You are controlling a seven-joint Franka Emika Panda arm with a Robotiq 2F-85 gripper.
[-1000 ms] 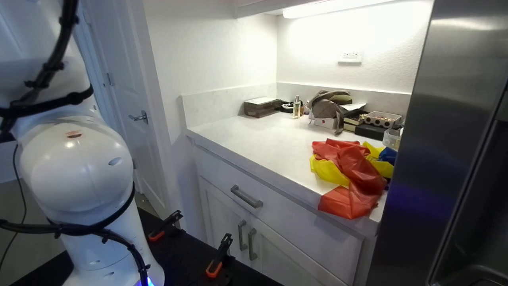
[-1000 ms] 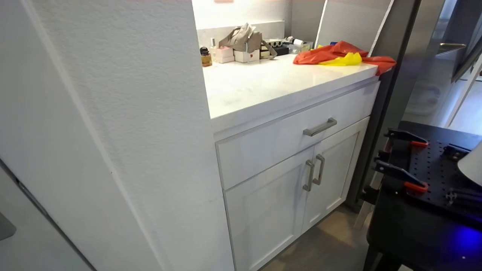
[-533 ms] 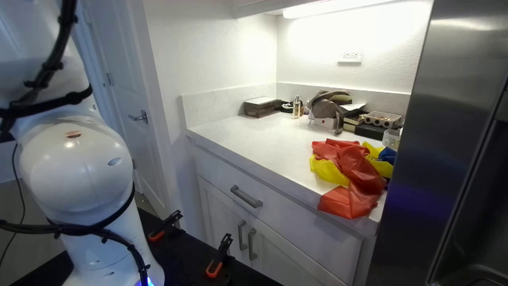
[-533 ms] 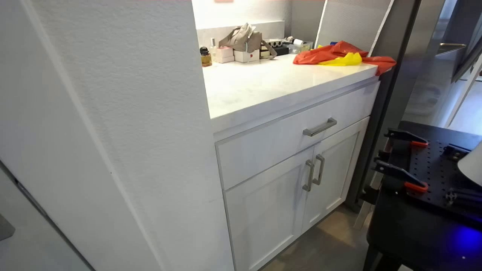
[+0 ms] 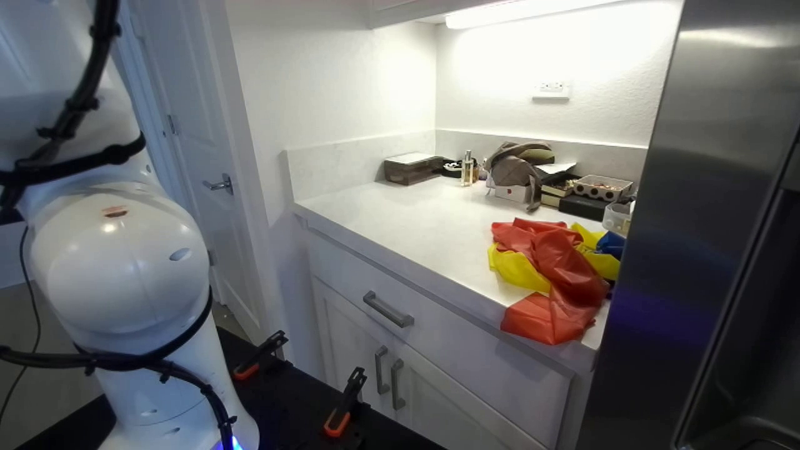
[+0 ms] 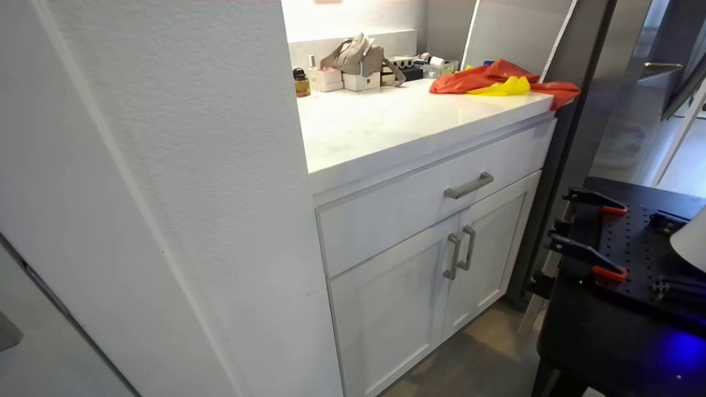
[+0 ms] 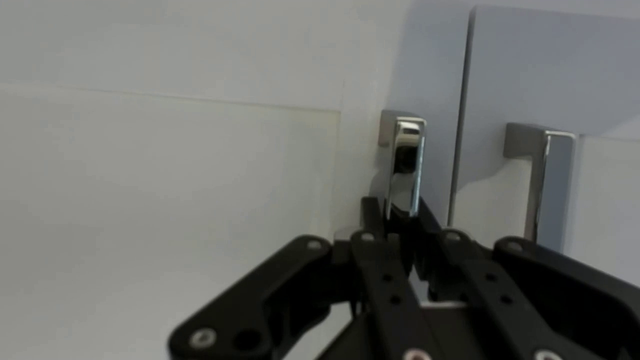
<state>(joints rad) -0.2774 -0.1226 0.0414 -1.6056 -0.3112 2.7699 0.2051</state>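
In the wrist view my black gripper (image 7: 398, 207) has its two fingers on either side of the lower visible part of a shiny metal bar handle (image 7: 409, 165), closed in against it. The handle stands on a white cabinet door (image 7: 200, 190), which is flush with its neighbour. A second, similar handle (image 7: 555, 185) is on the neighbouring white door, to the right across a narrow gap. The lower end of the held handle is hidden by the fingers. In both exterior views the gripper is out of view; the white arm (image 5: 119, 262) rises out of the picture at the upper left.
A white counter (image 5: 387, 219) bears red and yellow fabric (image 5: 562, 269), a grey-brown bag (image 5: 512, 169) and small boxes. Below are a drawer handle (image 6: 469, 186) and lower cabinet doors (image 6: 397, 298). A steel fridge (image 5: 681, 187) stands beside. Clamps (image 5: 340, 412) hold the black base table.
The upper arm and its cable have shifted very slightly to the left in an exterior view. The things on the counter have not moved.
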